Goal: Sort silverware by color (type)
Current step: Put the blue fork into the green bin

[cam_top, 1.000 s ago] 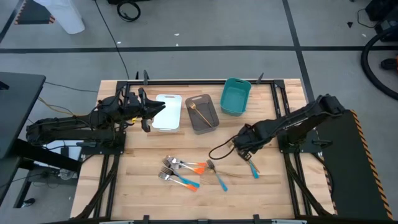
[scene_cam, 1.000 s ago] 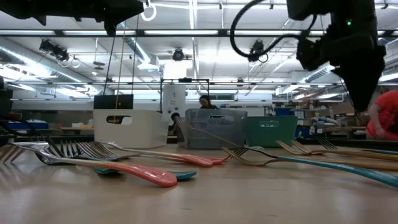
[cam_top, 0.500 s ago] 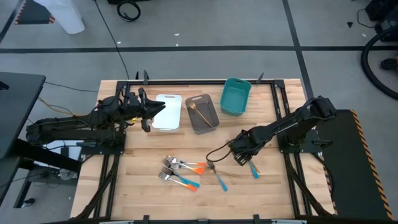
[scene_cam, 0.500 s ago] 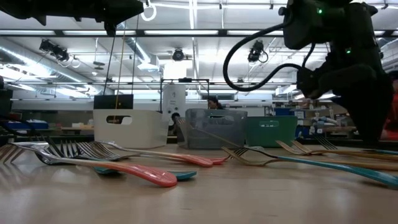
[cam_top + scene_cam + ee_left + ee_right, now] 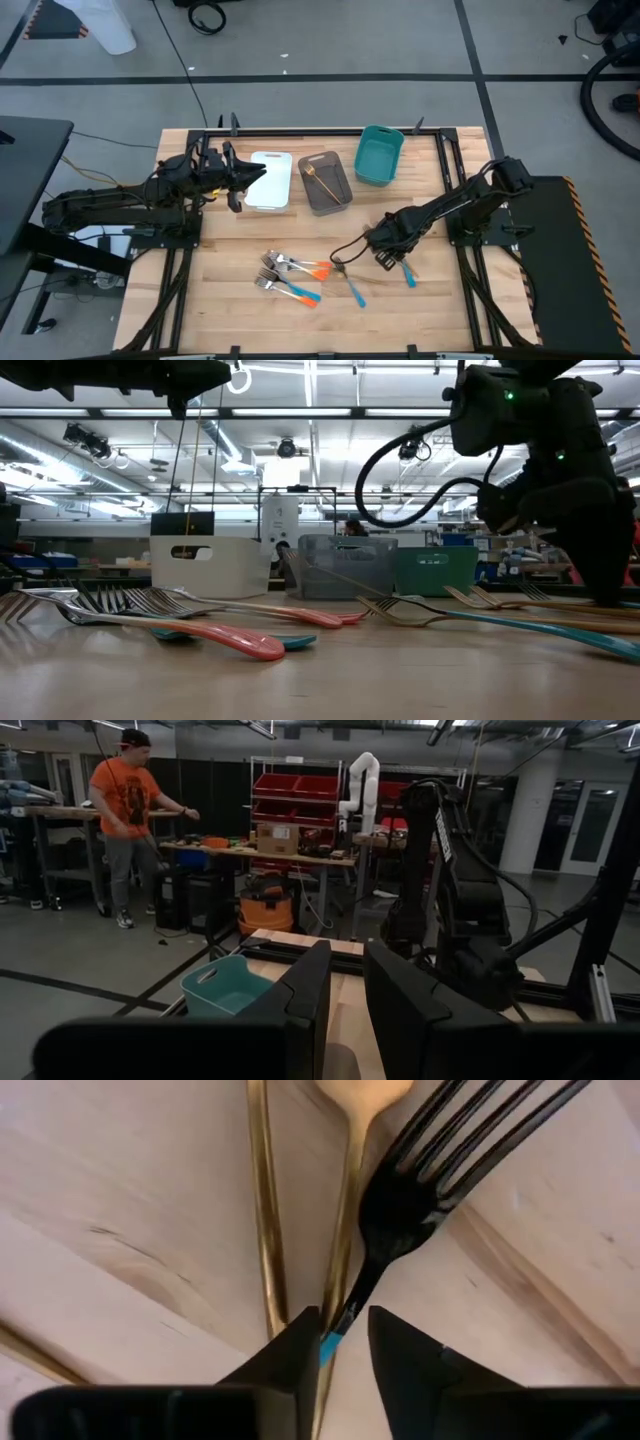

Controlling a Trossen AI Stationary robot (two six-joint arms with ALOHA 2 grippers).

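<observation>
1. High view: the right gripper (image 5: 383, 250) is lowered to the wooden table (image 5: 230, 300) beside a teal-handled fork (image 5: 407, 269), to the right of the silverware pile (image 5: 290, 276). The left gripper (image 5: 238, 181) hangs over the edge of the white bin (image 5: 270, 180), well apart from the pile.
2. High view only: three bins stand in a row at the far side, white, then a grey bin (image 5: 325, 182) holding one gold utensil (image 5: 320, 182), then a teal bin (image 5: 379, 155). The pile's handles point mostly toward the right arm's side, heads toward the left.
3. Right wrist view only: the right gripper's fingers (image 5: 290, 1350) straddle the thin neck of a dark-headed fork (image 5: 400, 1200) with a teal handle start (image 5: 330, 1346). A narrow gap remains between them, and whether they already pinch the neck cannot be told. The fork's long axis runs from the fingers outward, tines away from the gripper.
4. Same view: two gold pieces (image 5: 262, 1200) lie just beside the fork, at an angle to it, one ending in a spoon bowl (image 5: 362, 1090).
5. Low view: orange-handled utensils (image 5: 215, 635) and teal-handled forks (image 5: 520, 622) lie flat, long axes running across the picture.
6. Left wrist view: the left gripper's fingers (image 5: 305, 995) stand slightly apart, holding nothing. A person (image 5: 125, 820) stands in the room beyond.
</observation>
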